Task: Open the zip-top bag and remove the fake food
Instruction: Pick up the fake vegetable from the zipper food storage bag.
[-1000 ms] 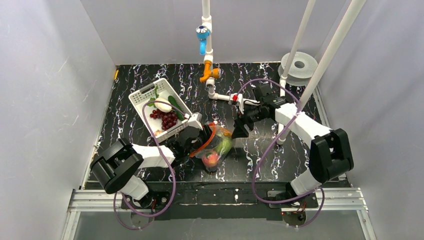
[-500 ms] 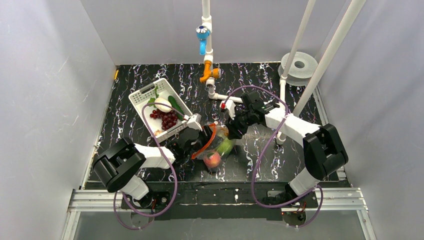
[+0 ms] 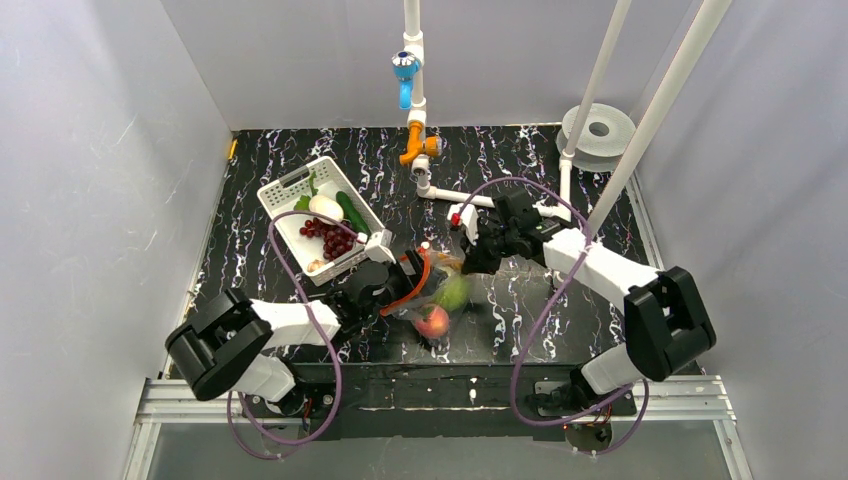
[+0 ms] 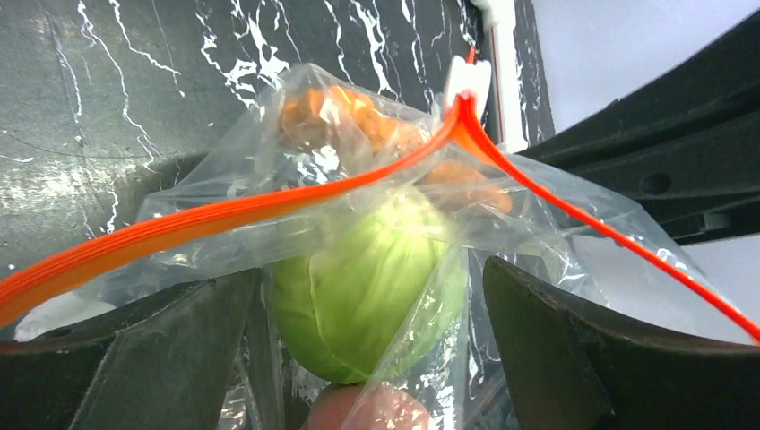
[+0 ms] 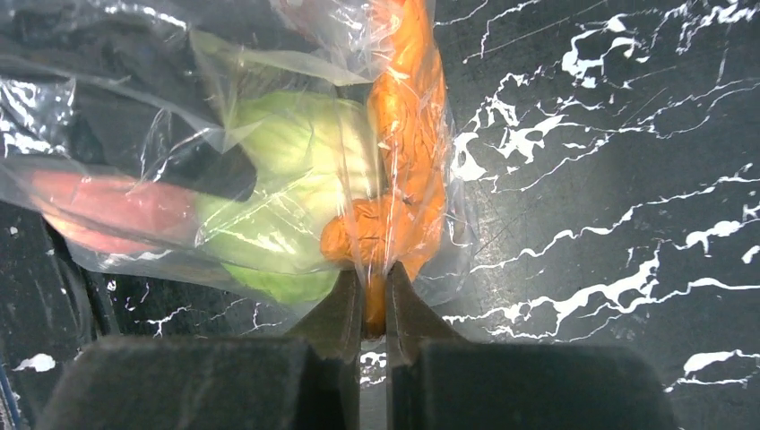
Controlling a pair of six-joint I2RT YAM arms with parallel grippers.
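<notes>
The zip-top bag (image 3: pixel 440 290) lies crumpled in the middle of the black table, its orange-red zip strip (image 4: pixel 224 213) parted. Inside it are fake food pieces: a green round vegetable (image 4: pixel 367 287), a pink-red peach (image 3: pixel 432 321) and a small orange piece (image 5: pixel 403 152). My left gripper (image 4: pixel 372 358) is open, one finger on each side of the green vegetable, with plastic draped over both. My right gripper (image 5: pixel 375 288) is shut on the bag's right edge, pinching plastic with the end of the orange piece in it.
A white slotted basket (image 3: pixel 283 192) at the back left holds dark red grapes (image 3: pixel 332 238), a white egg shape (image 3: pixel 322 207) and a cucumber (image 3: pixel 351 211). White pipes with an orange valve (image 3: pixel 418 148) stand behind. A white roll (image 3: pixel 597 130) sits back right.
My left gripper's fingers have spread wide round the bag. The right gripper came down a little and shut on the bag's edge. The peach has shifted slightly to the right.
</notes>
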